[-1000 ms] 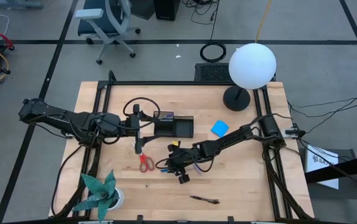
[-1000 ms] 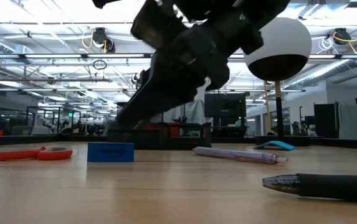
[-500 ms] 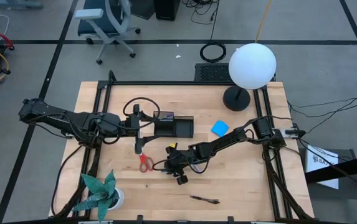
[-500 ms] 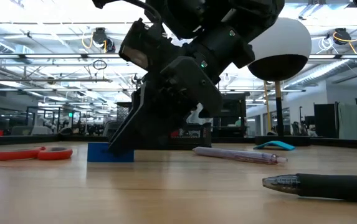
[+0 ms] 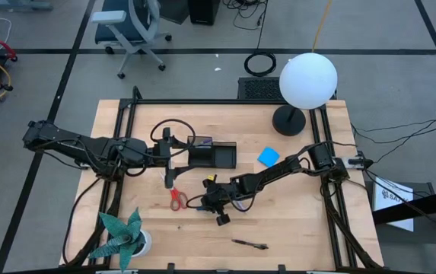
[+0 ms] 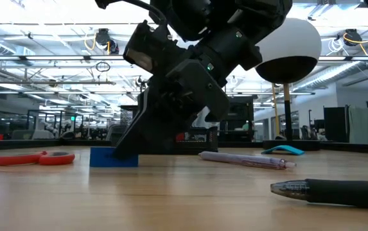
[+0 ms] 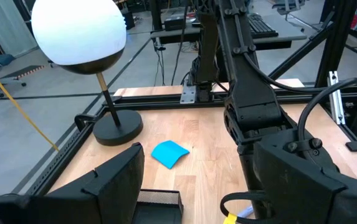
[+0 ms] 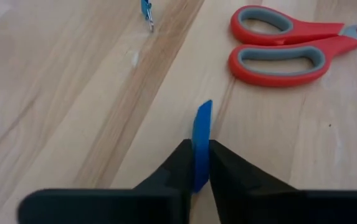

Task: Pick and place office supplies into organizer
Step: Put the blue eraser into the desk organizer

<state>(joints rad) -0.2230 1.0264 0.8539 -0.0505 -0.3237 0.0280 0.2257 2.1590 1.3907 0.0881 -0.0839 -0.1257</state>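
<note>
The right gripper [image 8: 200,163] has its 2 jaws clenched on the thin blue piece [image 8: 202,140], beside the red scissors [image 8: 290,45]

- My right gripper [image 5: 200,202] sits low near the table's [image 5: 301,228] middle, its fingers [image 8: 225,168] pressed on either side of a small flat piece [image 8: 201,144] standing on edge.
- The scissors [image 5: 176,199] lie just at its 9 o'clock.
- My left gripper [image 5: 173,156] is at 11 o'clock from there, just beside the organizer [image 5: 212,154], which lies at its 3 o'clock.
- The notepad [image 5: 268,157] lies at 3 o'clock from the organizer.
- The lamp [image 5: 289,120] stands at 1 o'clock from the notepad.
- A pen [image 5: 249,244] lies at 5 o'clock from my right gripper, near the table's edge.
- The paper plant [image 5: 121,235] stands at the 7 o'clock corner.
</note>
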